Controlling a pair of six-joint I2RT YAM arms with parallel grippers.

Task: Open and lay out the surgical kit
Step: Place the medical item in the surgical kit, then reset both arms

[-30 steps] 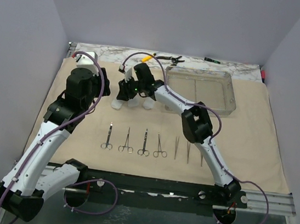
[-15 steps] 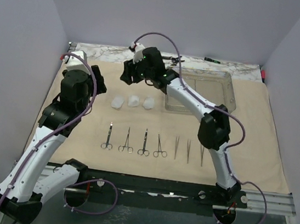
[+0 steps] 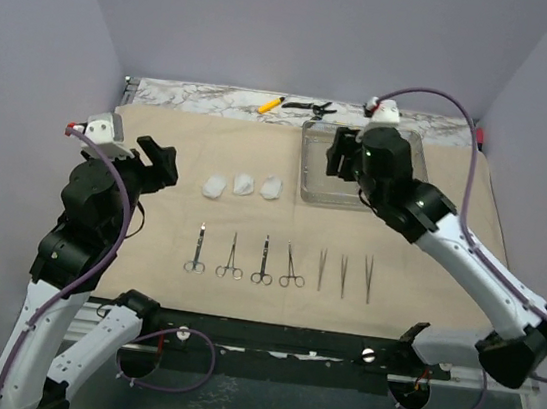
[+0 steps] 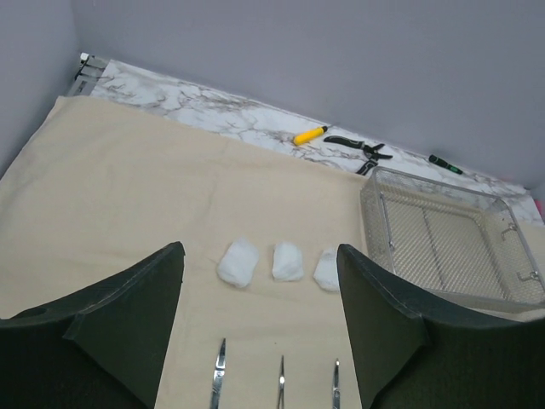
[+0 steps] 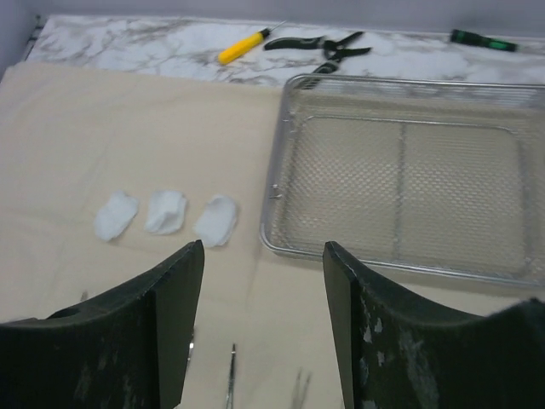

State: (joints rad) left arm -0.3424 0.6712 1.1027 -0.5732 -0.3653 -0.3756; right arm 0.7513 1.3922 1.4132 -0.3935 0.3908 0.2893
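Note:
The beige cloth wrap [image 3: 449, 250] lies spread flat on the table. On it, three white gauze balls [image 3: 244, 186] sit in a row. Below them lie several steel ring-handled clamps [image 3: 246, 259] and three thin tweezers [image 3: 343, 274], side by side. The wire-mesh tray [image 3: 313, 169] stands at the back right, empty. My left gripper [image 3: 158, 161] is open and empty, raised left of the gauze [image 4: 288, 261]. My right gripper [image 3: 339, 153] is open and empty, raised over the tray's left part [image 5: 281, 170]. The gauze also shows in the right wrist view [image 5: 165, 211].
A yellow screwdriver [image 3: 270, 104], black-handled pliers [image 3: 309, 106] and a small green tool [image 3: 387, 110] lie on the marble strip behind the cloth. Grey walls close in left, right and back.
My right arm has swung up and right, from over the gauze balls to above the tray. My left arm has moved a little up and to the left. The gauze balls now lie uncovered.

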